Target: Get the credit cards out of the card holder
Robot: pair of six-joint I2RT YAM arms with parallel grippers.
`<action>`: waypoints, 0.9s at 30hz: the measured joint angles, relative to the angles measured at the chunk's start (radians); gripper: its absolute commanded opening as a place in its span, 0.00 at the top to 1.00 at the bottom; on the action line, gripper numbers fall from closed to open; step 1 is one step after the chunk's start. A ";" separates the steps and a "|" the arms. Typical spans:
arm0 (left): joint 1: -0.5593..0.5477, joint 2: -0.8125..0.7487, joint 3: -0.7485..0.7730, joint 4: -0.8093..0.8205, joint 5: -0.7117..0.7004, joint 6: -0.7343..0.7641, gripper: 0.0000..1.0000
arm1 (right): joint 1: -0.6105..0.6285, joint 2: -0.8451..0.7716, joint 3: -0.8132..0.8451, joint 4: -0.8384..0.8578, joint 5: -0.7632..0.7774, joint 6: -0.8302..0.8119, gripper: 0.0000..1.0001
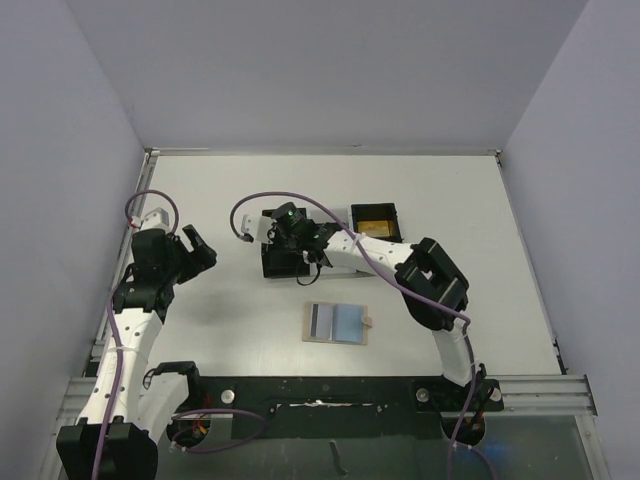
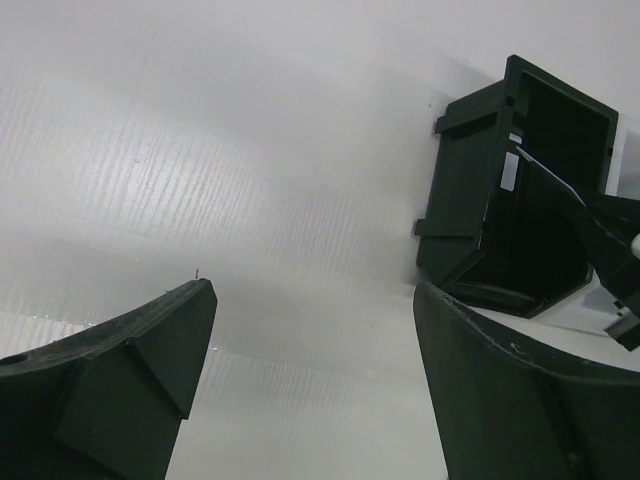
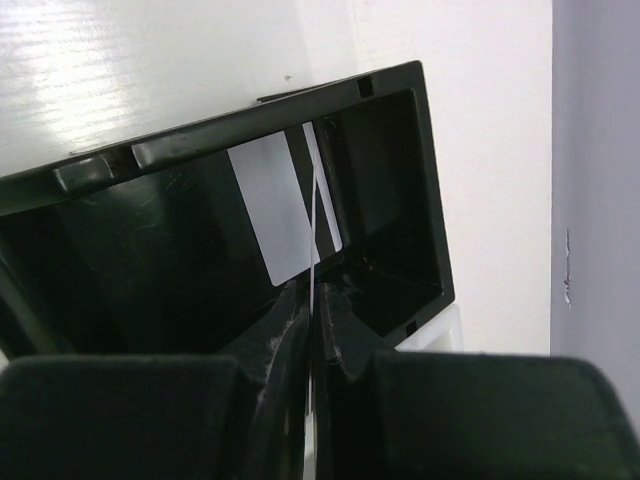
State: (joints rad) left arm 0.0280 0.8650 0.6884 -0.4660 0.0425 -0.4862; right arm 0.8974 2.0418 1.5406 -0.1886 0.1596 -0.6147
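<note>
Tan flat square card holder (image 1: 337, 323) lies open on bench (image 1: 450, 200), right jaws pinching thin card (image 3: 315, 240) inside black plastic tray (image 3: 400, 150) beside pale card (image 3: 270, 210), left jaws spread.

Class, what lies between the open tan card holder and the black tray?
Nothing: bare white table between the tan card holder and black plastic tray, top view.

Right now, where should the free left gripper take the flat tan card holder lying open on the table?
Likely its left edge, from above and the left: the flat tan card holder lies open, so only the thin rim can be pinched, and the left gripper stands open on that side.
</note>
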 measured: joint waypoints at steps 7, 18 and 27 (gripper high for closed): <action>0.000 -0.002 -0.008 0.002 0.009 0.001 0.20 | -0.006 0.081 0.044 -0.008 0.029 -0.057 0.99; 0.000 -0.012 -0.010 0.003 0.010 0.001 0.20 | -0.021 0.163 0.088 0.014 0.035 -0.115 0.95; 0.000 -0.012 -0.010 0.003 0.010 0.001 0.20 | -0.027 0.197 0.091 0.035 0.056 -0.185 0.67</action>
State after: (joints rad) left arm 0.0280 0.8528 0.6785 -0.4625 0.0521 -0.4850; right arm 0.8700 2.2387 1.6314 -0.1532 0.2161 -0.7998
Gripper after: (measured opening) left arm 0.801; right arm 0.213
